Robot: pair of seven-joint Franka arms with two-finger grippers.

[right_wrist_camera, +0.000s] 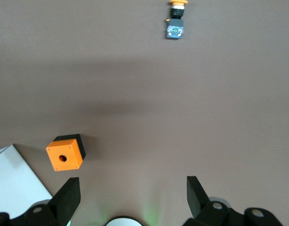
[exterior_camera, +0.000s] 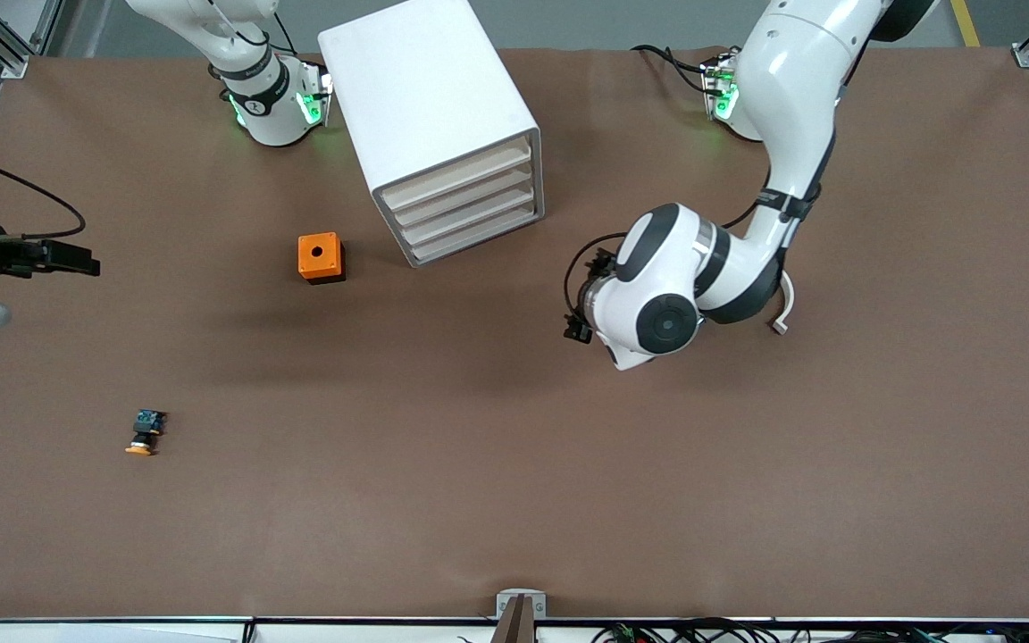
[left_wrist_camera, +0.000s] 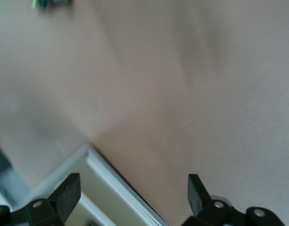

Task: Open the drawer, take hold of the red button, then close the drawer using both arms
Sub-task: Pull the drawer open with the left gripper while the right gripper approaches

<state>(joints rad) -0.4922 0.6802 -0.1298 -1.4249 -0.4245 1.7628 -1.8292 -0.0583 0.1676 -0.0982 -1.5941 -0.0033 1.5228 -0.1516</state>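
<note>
The white cabinet [exterior_camera: 430, 107] stands at the back middle of the table, and all its drawers are shut. The top drawer [exterior_camera: 456, 176] shows its cream front. The red-capped button is hidden from view. My left gripper [exterior_camera: 584, 299] hangs open and empty over the bare table, in front of the drawer fronts and apart from them. In the left wrist view a corner of the cabinet [left_wrist_camera: 94, 186] shows beyond the left finger. My right gripper [right_wrist_camera: 132, 188] is open and empty, held high over the table at the left of the front view.
An orange cube with a hole [exterior_camera: 321, 257] sits beside the cabinet toward the right arm's end; it also shows in the right wrist view [right_wrist_camera: 65, 153]. An orange-capped button [exterior_camera: 145, 432] lies nearer the front camera; it also shows in the right wrist view [right_wrist_camera: 176, 23].
</note>
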